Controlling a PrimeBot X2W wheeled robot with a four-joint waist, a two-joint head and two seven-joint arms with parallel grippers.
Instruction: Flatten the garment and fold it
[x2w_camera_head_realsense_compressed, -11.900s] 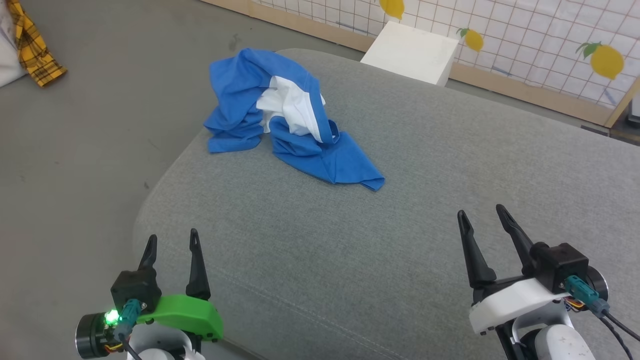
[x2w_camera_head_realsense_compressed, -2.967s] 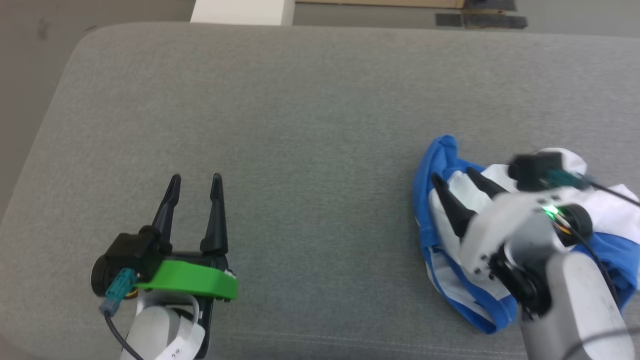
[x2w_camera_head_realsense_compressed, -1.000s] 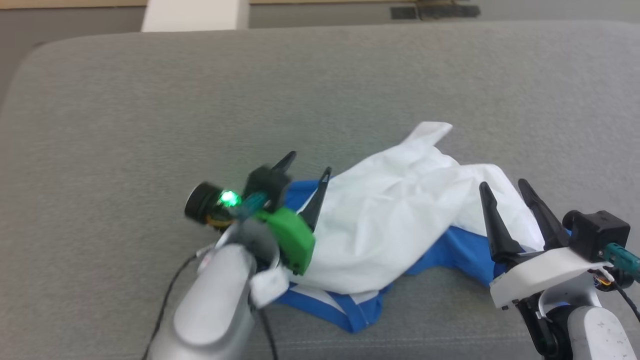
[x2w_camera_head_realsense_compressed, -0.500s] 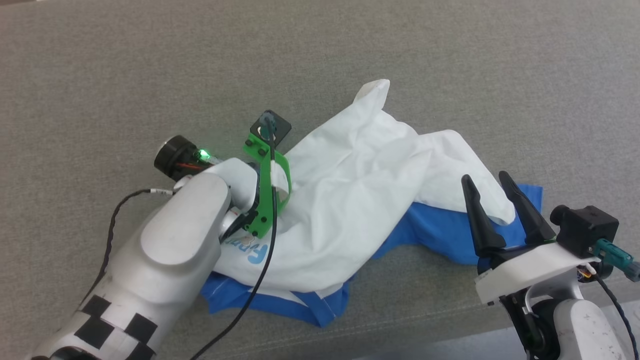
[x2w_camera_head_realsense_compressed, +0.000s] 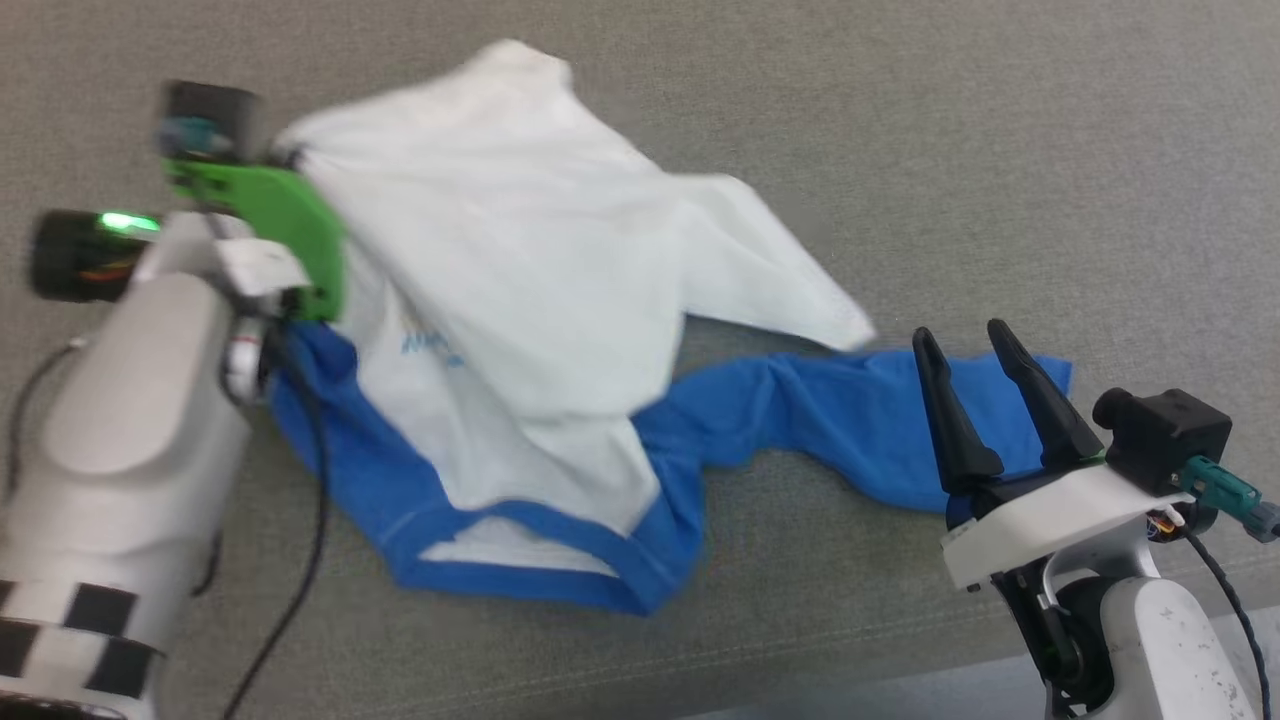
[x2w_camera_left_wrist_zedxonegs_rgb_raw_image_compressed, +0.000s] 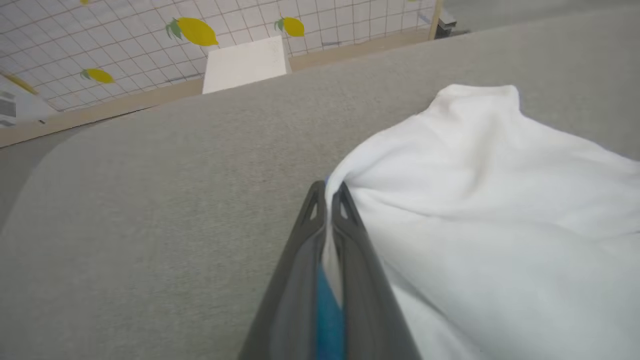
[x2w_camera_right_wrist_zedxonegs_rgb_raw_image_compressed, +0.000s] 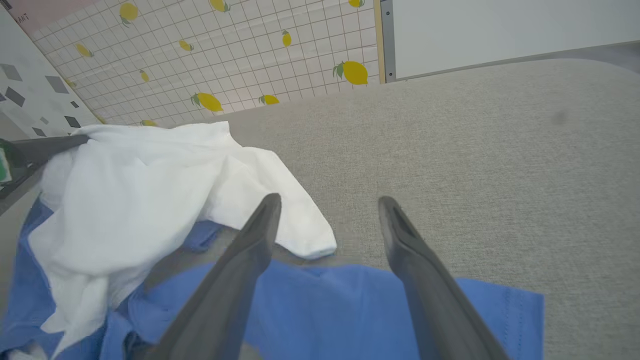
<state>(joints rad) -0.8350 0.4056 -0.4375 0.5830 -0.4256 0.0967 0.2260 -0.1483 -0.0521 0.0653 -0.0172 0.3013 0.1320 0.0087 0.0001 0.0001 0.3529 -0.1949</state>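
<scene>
The garment (x2w_camera_head_realsense_compressed: 520, 290) lies crumpled on the grey cushion, white body on top, blue sleeves and hem below. One blue sleeve (x2w_camera_head_realsense_compressed: 840, 410) trails right, under my right gripper (x2w_camera_head_realsense_compressed: 965, 335). That gripper is open and hovers just above the sleeve (x2w_camera_right_wrist_zedxonegs_rgb_raw_image_compressed: 350, 300), holding nothing (x2w_camera_right_wrist_zedxonegs_rgb_raw_image_compressed: 327, 200). My left gripper (x2w_camera_left_wrist_zedxonegs_rgb_raw_image_compressed: 328, 192) is shut on a fold of the garment's white and blue cloth (x2w_camera_left_wrist_zedxonegs_rgb_raw_image_compressed: 475, 200) at its left edge. In the head view its green wrist mount (x2w_camera_head_realsense_compressed: 265, 210) sits at the upper left, with its fingers hidden by cloth.
The grey cushion (x2w_camera_head_realsense_compressed: 950, 130) stretches bare behind and to the right of the garment. Its front edge (x2w_camera_head_realsense_compressed: 850, 690) runs along the bottom of the head view. Beyond the cushion stand a white box (x2w_camera_left_wrist_zedxonegs_rgb_raw_image_compressed: 245, 62) and a tiled wall with lemons (x2w_camera_right_wrist_zedxonegs_rgb_raw_image_compressed: 210, 55).
My left gripper has shut on the garment's left edge and drawn it up and left, spreading the white body and stretching out a blue sleeve. The right gripper stays open; the camera shifted.
</scene>
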